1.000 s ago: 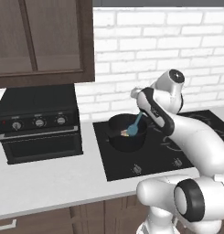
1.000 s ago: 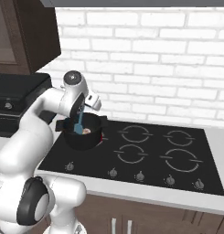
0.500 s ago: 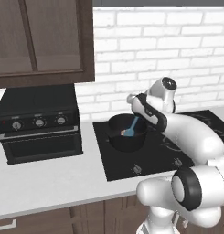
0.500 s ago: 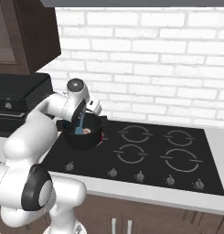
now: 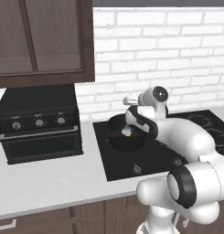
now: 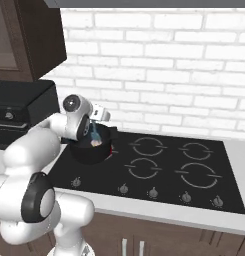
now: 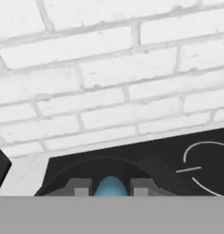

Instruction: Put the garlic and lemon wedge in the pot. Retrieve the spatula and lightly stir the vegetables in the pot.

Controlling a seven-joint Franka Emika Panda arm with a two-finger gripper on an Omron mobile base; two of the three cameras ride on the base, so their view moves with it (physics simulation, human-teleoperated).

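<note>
Gripper [image 7: 111, 188] clamped on one teal spatula [image 7: 110, 186], hand view; one black pot [image 6: 90, 148] at cooktop's [image 6: 159, 175] rear left corner, base views; yellow lemon wedge [image 5: 127, 133] inside, left base view

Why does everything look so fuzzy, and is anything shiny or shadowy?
Left base view: soft and low-detail all over, the pot dark inside. Right base view: even light, no glare on the cooktop. Hand view: blurry bricks, the spatula a smooth blue blob between the pincer tips.
</note>
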